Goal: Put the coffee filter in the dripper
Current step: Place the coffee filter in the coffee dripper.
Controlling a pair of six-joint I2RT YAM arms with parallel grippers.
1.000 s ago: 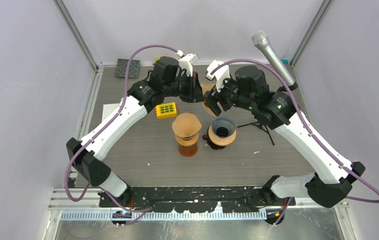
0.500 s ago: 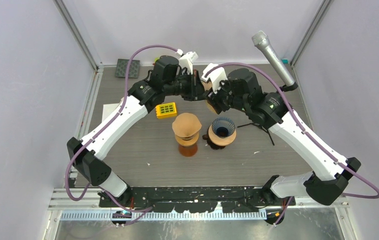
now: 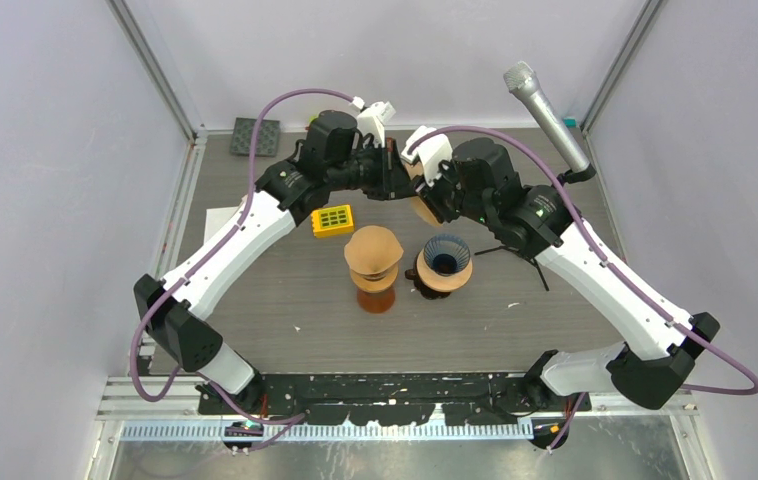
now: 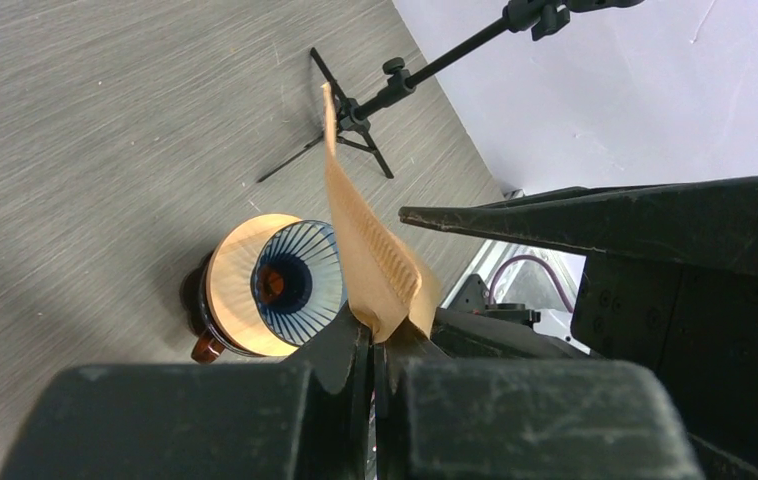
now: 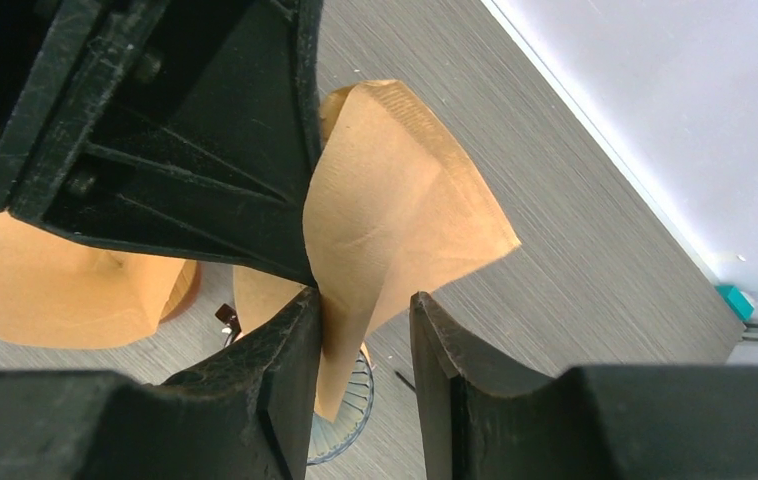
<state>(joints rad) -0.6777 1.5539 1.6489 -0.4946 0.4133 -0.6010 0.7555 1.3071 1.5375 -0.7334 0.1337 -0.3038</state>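
My left gripper point(image 4: 380, 335) is shut on the bottom corner of a brown paper coffee filter point(image 4: 365, 235) and holds it upright in the air. In the top view the left gripper point(image 3: 398, 182) meets the right gripper point(image 3: 423, 198) behind the dripper point(image 3: 445, 254). The dripper is a blue ribbed cone in a wooden ring on a dark carafe, and it also shows in the left wrist view point(image 4: 300, 275). My right gripper point(image 5: 365, 340) is open, its jaws on either side of the filter point(image 5: 395, 215), which rests against one finger.
A stack of brown filters point(image 3: 373, 247) sits on a brown stand left of the dripper. A yellow block point(image 3: 333, 219) lies behind it. A microphone point(image 3: 545, 105) on a tripod stands at the back right. A dark mat point(image 3: 256, 136) lies in the back left corner.
The right gripper has moved only slightly beside the left gripper and now straddles the filter. The left gripper has stayed nearly still with the filter.
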